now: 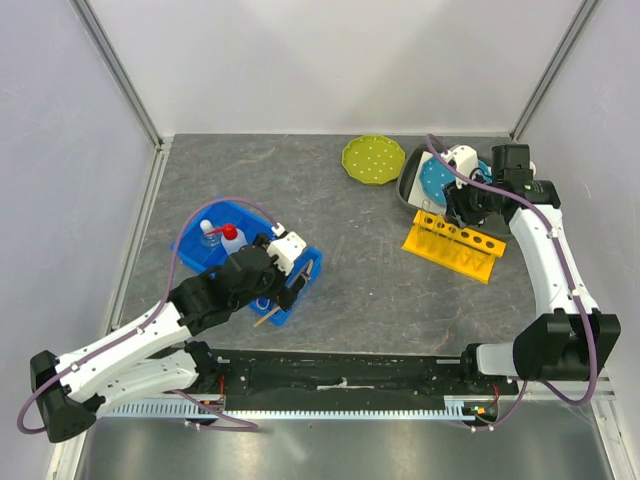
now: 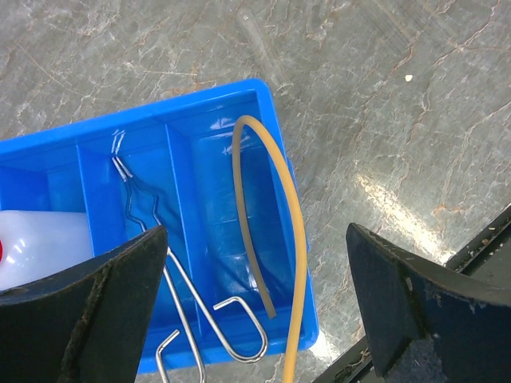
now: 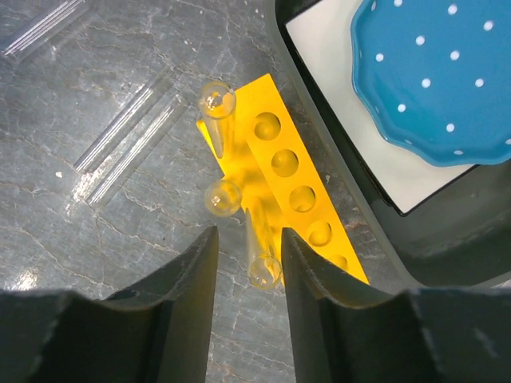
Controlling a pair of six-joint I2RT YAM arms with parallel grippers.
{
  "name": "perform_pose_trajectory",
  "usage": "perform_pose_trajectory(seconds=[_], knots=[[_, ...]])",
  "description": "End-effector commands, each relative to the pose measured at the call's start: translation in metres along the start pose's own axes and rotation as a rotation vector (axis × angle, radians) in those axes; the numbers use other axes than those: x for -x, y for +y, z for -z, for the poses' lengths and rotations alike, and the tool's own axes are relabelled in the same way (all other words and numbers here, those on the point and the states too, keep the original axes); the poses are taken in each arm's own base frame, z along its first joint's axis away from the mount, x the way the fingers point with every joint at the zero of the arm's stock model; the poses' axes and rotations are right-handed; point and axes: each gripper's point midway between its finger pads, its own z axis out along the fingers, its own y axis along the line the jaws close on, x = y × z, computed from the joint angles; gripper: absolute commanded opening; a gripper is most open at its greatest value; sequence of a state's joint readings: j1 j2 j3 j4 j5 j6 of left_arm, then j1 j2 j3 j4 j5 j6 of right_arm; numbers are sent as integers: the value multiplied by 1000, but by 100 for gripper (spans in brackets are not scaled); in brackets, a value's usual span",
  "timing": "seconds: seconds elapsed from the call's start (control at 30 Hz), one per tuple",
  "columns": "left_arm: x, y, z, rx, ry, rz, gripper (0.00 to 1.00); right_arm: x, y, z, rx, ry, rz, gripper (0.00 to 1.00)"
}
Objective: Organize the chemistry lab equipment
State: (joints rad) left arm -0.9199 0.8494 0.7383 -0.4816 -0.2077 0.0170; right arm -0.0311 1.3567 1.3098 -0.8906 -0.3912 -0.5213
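right tool (image 3: 249,239) straddles a glass tube (image 3: 263,270) in the yellow rack (image 3: 297,171).

three glass tubes (image 3: 222,196) upright in yellow rack (image 3: 276,144), gripper (image 3: 249,239) astride nearest, blue dotted plate (image 3: 431,88)

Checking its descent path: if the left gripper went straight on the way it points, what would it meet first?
Most likely the tan rubber tube, lying in the end compartment of the blue tray, straight ahead of the open left gripper; depth is unclear, so perhaps the tray floor.
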Motion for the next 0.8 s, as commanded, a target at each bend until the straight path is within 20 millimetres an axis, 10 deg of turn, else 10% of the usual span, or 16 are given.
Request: perform_pose_trajectory(seconds=[0.0,0.23,0.4,0.53,0.77], knots=[[8,3,1,7,-43,-17,100,33,6,31,-12,-120,35,46],[10,2,-3,-17,-33,30,100,55,21,69,-13,-226,90,66],[38,-22,-6,-172,-104,191,100,68,80,92,220,-397,133,82],[62,-41,-17,-251,-96,353,100,46,127,84,447,-479,138,85],[74,-45,-71,-200,98,431,97,6,140,47,524,-454,61,85]])
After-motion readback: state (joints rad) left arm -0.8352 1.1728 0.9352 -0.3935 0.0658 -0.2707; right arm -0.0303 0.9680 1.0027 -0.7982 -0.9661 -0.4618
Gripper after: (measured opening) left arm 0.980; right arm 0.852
